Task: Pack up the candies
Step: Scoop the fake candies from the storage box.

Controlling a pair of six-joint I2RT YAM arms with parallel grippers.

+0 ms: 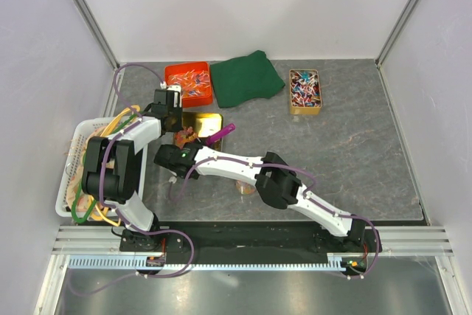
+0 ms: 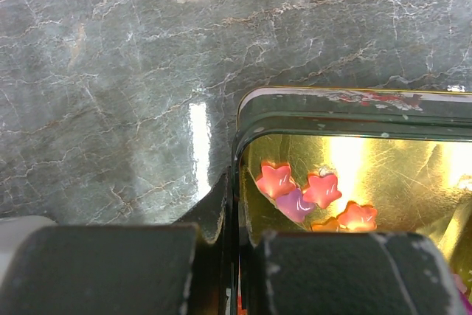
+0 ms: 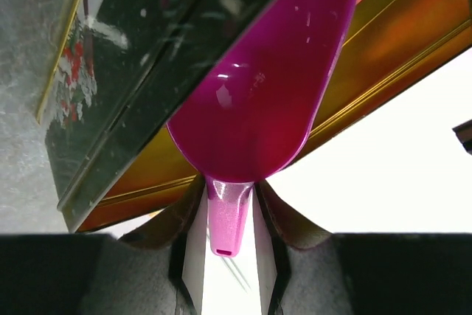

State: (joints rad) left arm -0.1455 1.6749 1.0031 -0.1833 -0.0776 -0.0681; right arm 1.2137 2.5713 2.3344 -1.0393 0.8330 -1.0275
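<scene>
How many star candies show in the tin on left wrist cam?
5 candies by the tin wall: pink at left, purple below it, pink in the middle, orange partly hidden at the bottom, orange-pink at right. More may be hidden behind the fingers of the left gripper.

Star-shaped candies [image 2: 276,180] in pink, orange and one purple glow against the mirror-gold lining of a tin [image 2: 332,112], its dark rim flecked red. The scoop [image 3: 273,86] is glossy magenta. The grey tabletop [image 2: 110,108] carries a marble pattern of fine white veins. Also pictured: an orange tray [image 1: 177,66], a dark green cloth [image 1: 247,77] and a white basket [image 1: 68,175].
</scene>
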